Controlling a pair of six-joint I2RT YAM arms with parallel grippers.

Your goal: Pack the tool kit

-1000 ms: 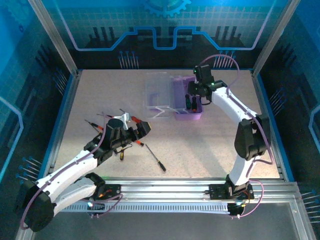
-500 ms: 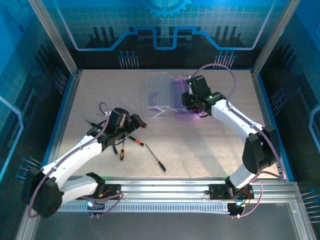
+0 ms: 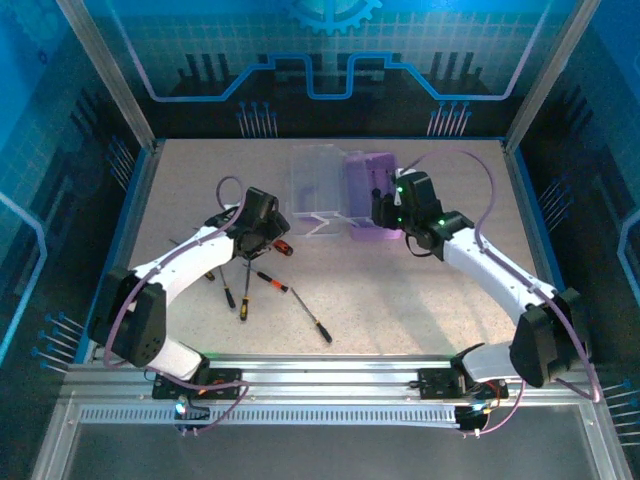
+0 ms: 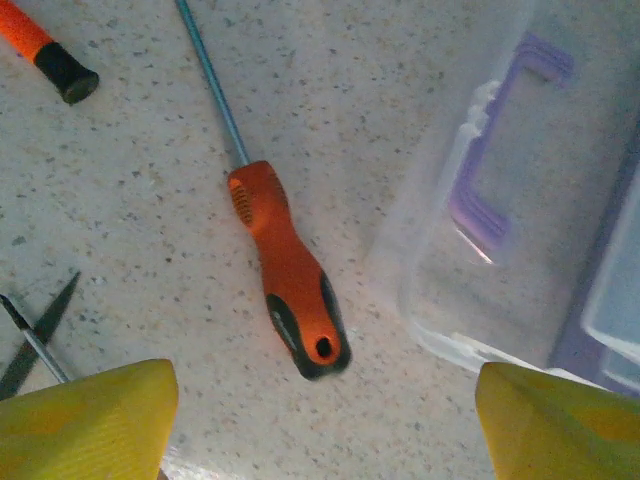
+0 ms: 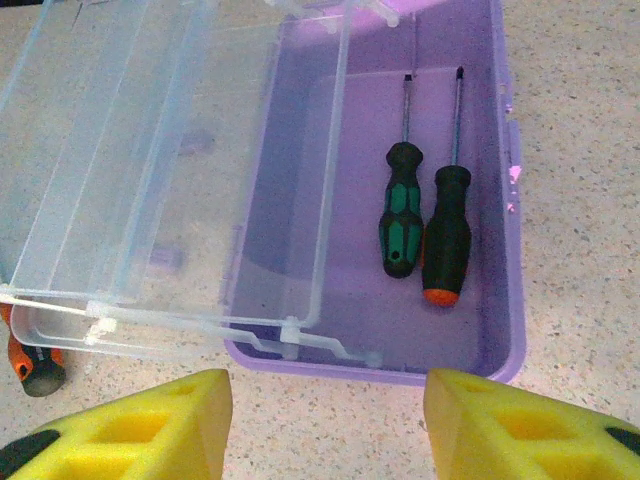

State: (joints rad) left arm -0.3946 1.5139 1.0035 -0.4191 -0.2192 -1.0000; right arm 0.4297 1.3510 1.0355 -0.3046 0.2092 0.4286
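The tool kit case stands open at the back centre: purple base (image 3: 368, 170) (image 5: 505, 300), with the clear lid (image 3: 318, 185) (image 5: 150, 170) folded out to its left. A green-handled screwdriver (image 5: 402, 215) and a black-orange one (image 5: 447, 235) lie inside the base. My right gripper (image 3: 388, 214) (image 5: 325, 430) hangs open just before the base's near wall, holding nothing. My left gripper (image 3: 270, 238) (image 4: 325, 440) is open over an orange-black screwdriver (image 3: 284, 248) (image 4: 290, 270) that lies flat on the table by the lid's (image 4: 520, 200) corner, nothing between its fingers.
Several more slim screwdrivers lie loose on the speckled table (image 3: 400, 300), left of centre: one (image 3: 272, 282), another (image 3: 312, 320), a third (image 3: 245, 292). Metal frame posts and blue walls ring the table. The right half of the table has free room.
My left arm has swung forward, from the loose screwdrivers to the one by the lid. My right gripper has drawn back to the base's near end and its jaws have widened.
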